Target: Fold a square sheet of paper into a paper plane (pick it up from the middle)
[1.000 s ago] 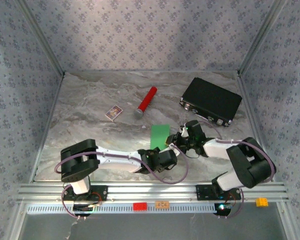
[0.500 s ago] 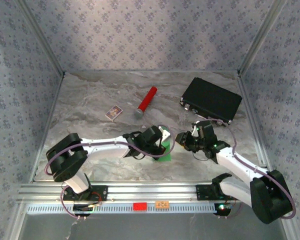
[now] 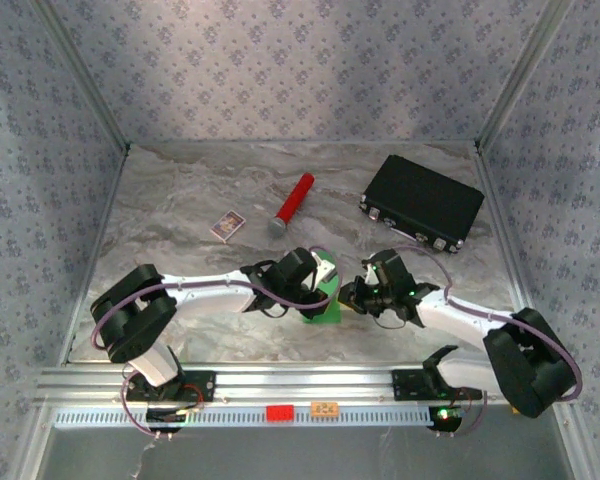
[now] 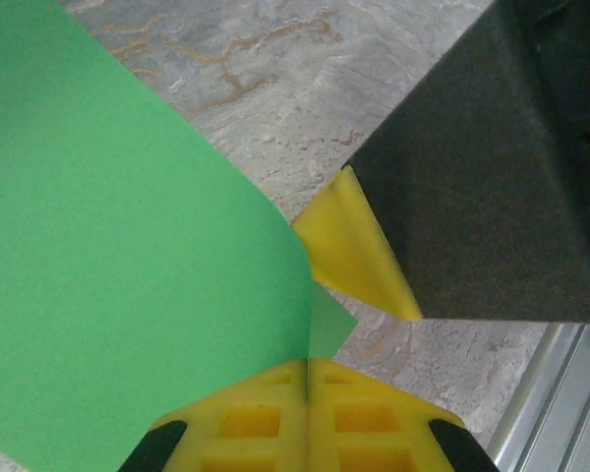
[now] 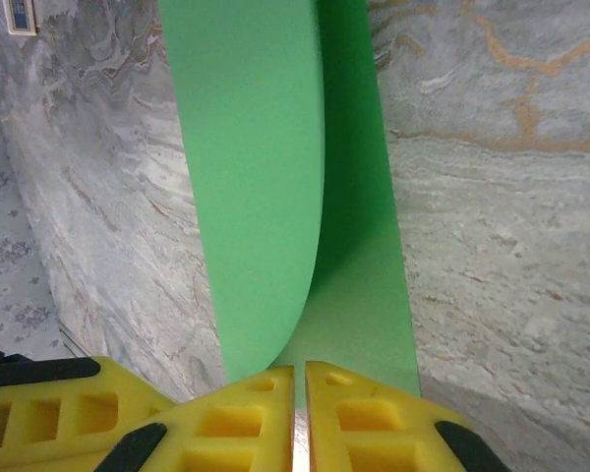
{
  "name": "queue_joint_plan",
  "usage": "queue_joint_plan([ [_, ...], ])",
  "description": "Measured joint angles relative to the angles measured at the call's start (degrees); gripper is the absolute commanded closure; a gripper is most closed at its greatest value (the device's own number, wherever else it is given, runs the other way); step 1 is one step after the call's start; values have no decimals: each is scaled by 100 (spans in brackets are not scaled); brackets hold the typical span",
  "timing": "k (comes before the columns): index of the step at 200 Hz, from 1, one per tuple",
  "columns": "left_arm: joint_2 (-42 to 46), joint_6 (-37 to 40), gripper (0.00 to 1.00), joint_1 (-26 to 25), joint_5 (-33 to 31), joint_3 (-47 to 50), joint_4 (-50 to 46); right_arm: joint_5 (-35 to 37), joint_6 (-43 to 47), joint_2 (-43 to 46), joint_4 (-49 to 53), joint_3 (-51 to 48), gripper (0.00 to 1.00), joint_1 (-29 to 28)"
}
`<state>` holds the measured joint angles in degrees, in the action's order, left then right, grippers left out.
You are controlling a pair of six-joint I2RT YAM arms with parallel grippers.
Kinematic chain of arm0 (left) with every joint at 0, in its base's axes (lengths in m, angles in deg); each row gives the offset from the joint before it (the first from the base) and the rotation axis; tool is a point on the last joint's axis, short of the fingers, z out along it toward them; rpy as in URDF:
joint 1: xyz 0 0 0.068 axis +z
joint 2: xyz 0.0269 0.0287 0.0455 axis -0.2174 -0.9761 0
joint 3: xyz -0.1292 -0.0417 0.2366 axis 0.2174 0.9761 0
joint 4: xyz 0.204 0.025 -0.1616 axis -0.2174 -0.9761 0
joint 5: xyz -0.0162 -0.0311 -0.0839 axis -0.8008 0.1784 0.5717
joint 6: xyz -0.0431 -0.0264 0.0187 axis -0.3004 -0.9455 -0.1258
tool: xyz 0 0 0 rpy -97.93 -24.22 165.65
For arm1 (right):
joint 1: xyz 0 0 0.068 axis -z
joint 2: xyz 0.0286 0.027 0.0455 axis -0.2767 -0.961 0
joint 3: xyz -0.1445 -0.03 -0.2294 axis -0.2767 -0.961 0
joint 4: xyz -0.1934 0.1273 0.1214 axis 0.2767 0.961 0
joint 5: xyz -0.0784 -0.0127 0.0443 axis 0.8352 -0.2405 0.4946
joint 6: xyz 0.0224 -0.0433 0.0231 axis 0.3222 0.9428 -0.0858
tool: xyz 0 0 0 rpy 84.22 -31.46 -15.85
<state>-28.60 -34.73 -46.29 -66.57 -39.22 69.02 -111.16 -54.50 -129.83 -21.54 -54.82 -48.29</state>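
Though flat a second ago, now bowed into a soft loop: square sheet of paper (image 3: 326,310), on the near side of red cylinder (image 3: 292,203). Left gripper (image 4: 307,364): clamped on one edge of sheet, having swung closer to red cylinder. Right gripper (image 5: 300,372): narrowed from wider, not yet pinching the opposite edge. Judged: first lengthwise fold under way, crease not yet pressed.

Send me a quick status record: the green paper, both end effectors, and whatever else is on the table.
paper: square sheet of paper, green, curled over on itself, not creased flat
left end effector: shut on the sheet's edge
right end effector: part open at the sheet's curl
other items: red cylinder, printed card, black case, all apart from the sheet
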Motion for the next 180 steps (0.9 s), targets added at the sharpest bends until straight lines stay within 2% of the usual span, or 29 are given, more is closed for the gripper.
queue_joint_plan([
  [143,0,-66,86,74,-2,0,105,-83,-125,-160,-424,17,87,-17],
  [164,0,-79,88,74,-4,7,129,-83,-125,-160,-424,17,87,-17],
  [180,0,-103,94,74,-4,22,164,-83,-125,-160,-424,17,87,-17],
])
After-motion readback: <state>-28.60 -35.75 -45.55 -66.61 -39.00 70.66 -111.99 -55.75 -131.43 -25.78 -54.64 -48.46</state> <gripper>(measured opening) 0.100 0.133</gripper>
